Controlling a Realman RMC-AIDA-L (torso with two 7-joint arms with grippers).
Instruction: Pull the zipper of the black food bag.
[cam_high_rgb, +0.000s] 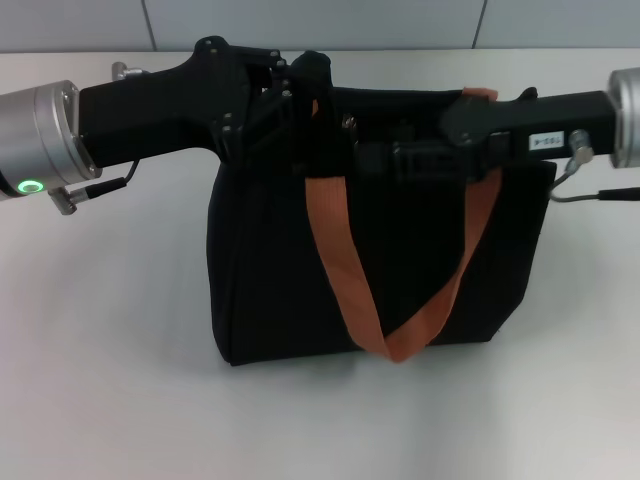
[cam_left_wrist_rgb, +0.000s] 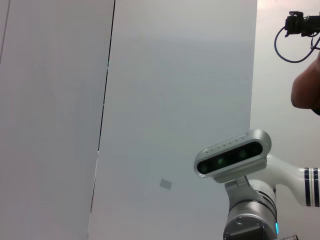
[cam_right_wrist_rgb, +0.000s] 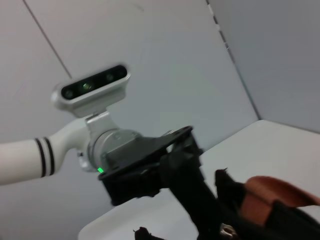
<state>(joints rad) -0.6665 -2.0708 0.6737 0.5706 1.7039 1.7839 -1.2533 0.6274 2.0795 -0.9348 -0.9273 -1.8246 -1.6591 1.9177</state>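
On a white worktop (cam_high_rgb: 100, 380), the robot's left hand (cam_high_rgb: 285, 100) reaches in over the top left corner of the black food bag (cam_high_rgb: 270, 290), its dark fingers bunched against the bag's upper edge beside an orange strap (cam_high_rgb: 345, 270); they are clenched on fabric, not merely resting there. The bag stands upright at centre, its top opening running left to right between the two arms, the strap drooping in a loop down its front. A small silver glint near the top edge between the two hands may be the zipper (cam_high_rgb: 350, 124), though it is too small to be sure. From the other side the right hand (cam_high_rgb: 410, 160) lies along the bag's top edge at mid-length, its grip half open, though whether it is closing is impossible to read. The zip line's long axis appears to follow the top edge, so any pull would likely travel sideways along it, with the right hand apparently the nearer.
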